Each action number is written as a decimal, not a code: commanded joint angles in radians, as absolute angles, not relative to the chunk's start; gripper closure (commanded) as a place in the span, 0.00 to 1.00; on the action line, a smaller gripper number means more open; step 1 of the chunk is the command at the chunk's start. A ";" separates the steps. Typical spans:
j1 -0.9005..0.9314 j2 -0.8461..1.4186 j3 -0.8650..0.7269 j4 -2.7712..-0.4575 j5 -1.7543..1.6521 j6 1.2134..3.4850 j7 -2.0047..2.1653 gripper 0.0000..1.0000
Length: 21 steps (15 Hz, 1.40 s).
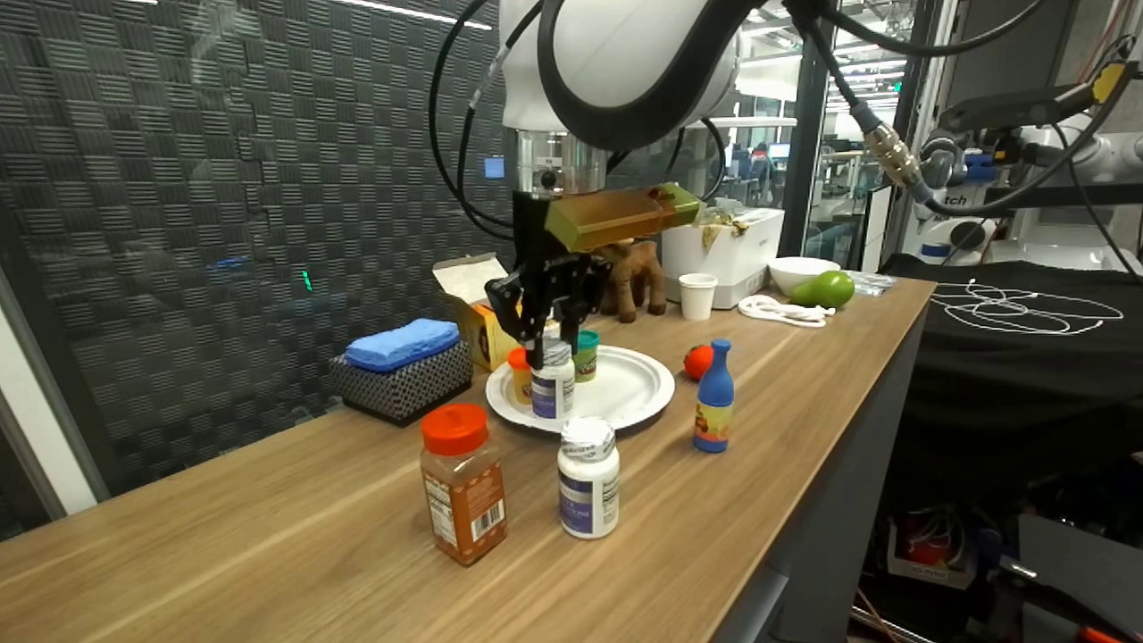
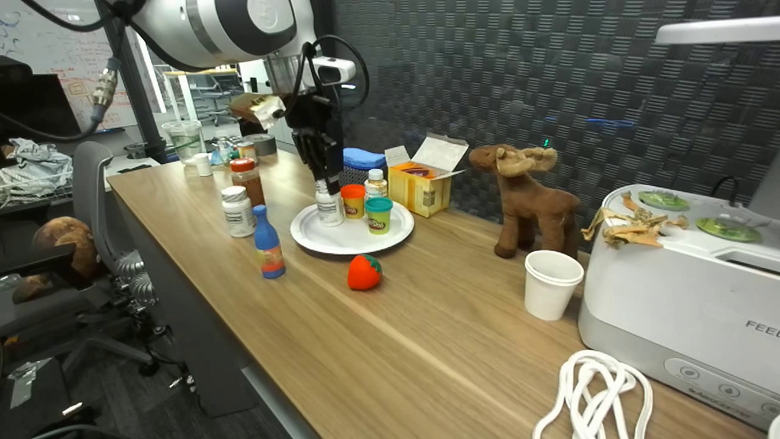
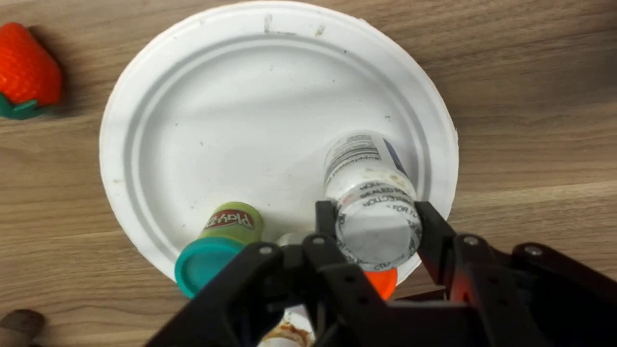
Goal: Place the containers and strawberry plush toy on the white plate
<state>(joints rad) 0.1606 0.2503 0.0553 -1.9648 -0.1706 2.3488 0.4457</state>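
A black pincer [image 3: 376, 212] grips a white plastic bottle [image 3: 359, 164] by its cap inside the rim of a round white plate [image 3: 231, 120] in the wrist view, the lettering around the cap readable only there; a red strawberry toy with green leaves [image 3: 29, 67] lies outside the plate on the brown wooden worktop [image 3: 48, 202]. In an exterior view, the white robot arm [image 1: 625, 54] hangs from above, pincer pointing down, the bottle upright in its hold. A red-capped clear plastic jar [image 1: 464, 491] and a second white plastic bottle [image 1: 589, 487] stand in the foreground, and a slim blue bottle [image 1: 714, 388] partly blocks the strawberry toy. In an exterior view, an orange-lidded tub [image 2: 353, 202] stands just beside the gripped bottle, a yellow-green tub with a teal lid [image 2: 379, 218] nearby, and the toy shows whole, near the plate. A brown plush moose [image 2: 536, 201] stands near white paper cups [image 2: 548, 296], farther along the worktop.
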 commanded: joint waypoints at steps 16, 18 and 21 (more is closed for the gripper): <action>0.249 0.097 0.128 -1.961 -0.207 2.201 0.554 0.00; 0.252 0.072 0.145 -1.992 -0.196 2.193 0.553 0.00; 0.254 0.029 0.168 -2.045 -0.172 2.176 0.545 0.00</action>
<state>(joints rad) 0.2524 0.1049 0.1497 -1.9761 -0.2028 2.1961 0.5427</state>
